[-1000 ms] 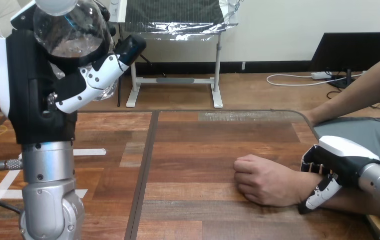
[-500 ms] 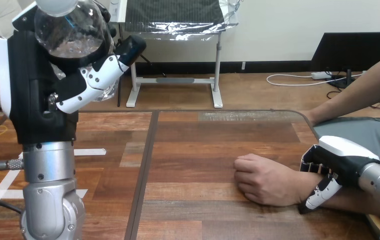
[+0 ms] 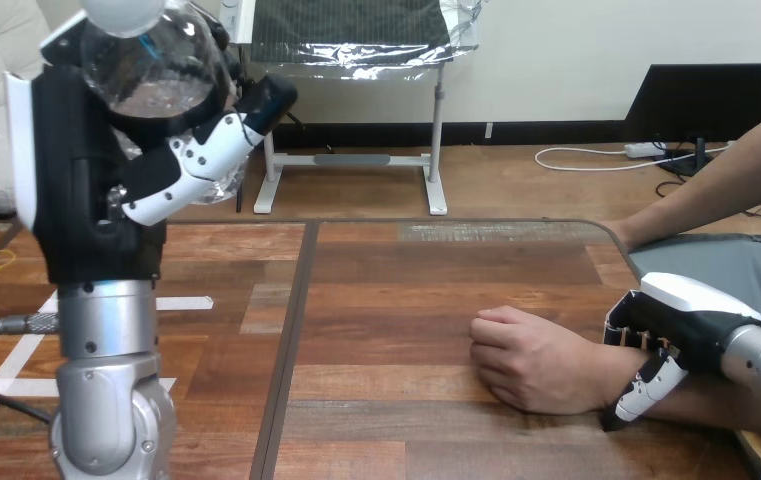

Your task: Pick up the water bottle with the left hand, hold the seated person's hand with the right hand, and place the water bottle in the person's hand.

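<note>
My left hand (image 3: 96, 190) is raised high at the left, its fingers and thumb curled round a clear water bottle (image 3: 156, 70) with a white cap, held upright near the top edge. The person's hand (image 3: 531, 360) rests as a loose fist on the wooden table (image 3: 406, 290), right of centre. My right hand (image 3: 671, 335) lies over the person's wrist at the right, with its fingers curled over the wrist's far side.
The person's other arm (image 3: 716, 185) reaches down to the table's far right corner. A dark seam (image 3: 291, 340) runs front to back through the table left of centre. The table's right edge lies close behind my right hand.
My left arm with the bottle has shifted a little to the right. The right hand and the person's fist have stayed where they were.
</note>
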`<state>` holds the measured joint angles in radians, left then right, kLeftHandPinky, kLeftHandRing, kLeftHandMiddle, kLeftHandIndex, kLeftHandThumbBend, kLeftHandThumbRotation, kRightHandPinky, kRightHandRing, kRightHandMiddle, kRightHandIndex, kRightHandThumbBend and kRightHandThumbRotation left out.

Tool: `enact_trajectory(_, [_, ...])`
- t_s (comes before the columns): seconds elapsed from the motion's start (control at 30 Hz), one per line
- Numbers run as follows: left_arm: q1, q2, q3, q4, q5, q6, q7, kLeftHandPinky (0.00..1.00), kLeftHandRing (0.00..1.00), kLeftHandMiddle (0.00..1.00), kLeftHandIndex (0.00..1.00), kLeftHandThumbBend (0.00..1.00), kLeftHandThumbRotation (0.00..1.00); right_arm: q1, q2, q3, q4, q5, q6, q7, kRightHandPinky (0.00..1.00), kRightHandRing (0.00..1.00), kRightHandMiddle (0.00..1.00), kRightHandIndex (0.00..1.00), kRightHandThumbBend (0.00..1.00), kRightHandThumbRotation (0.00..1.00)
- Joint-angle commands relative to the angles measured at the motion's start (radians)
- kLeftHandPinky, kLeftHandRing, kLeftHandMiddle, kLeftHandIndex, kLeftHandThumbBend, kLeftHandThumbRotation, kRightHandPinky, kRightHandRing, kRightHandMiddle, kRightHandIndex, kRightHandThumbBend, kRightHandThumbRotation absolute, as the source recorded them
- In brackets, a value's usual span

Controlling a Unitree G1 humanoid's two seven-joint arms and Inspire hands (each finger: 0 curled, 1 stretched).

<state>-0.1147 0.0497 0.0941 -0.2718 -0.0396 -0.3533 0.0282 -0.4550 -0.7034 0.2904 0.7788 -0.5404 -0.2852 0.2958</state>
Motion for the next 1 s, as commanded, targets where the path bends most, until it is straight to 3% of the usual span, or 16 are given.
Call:
enact_trajectory(0.0, [-0.069,-0.007,-0.01,0.012,-0.007,-0.012,-0.005,0.22,0.3,0.37,0.38,0.59,0.0,0.028,-0.006,-0.025,-0.053,0.04,0.002,0.018,0.2,0.26,0.35,0.39,0.9,0.0])
enact_trajectory(0.6, [-0.076,-0.009,-0.019,0.075,-0.003,-0.017,-0.031,0.23,0.3,0.38,0.39,0.55,0.0,0.02,-0.073,-0.097,-0.226,0.095,0.044,0.068,0.23,0.29,0.38,0.41,0.9,0.03])
enact_trajectory(0.97, [-0.08,-0.021,-0.027,0.106,0.022,-0.027,-0.017,0.23,0.3,0.37,0.39,0.57,0.0,0.005,-0.093,-0.132,-0.281,0.125,0.058,0.102,0.23,0.29,0.37,0.4,0.91,0.09])
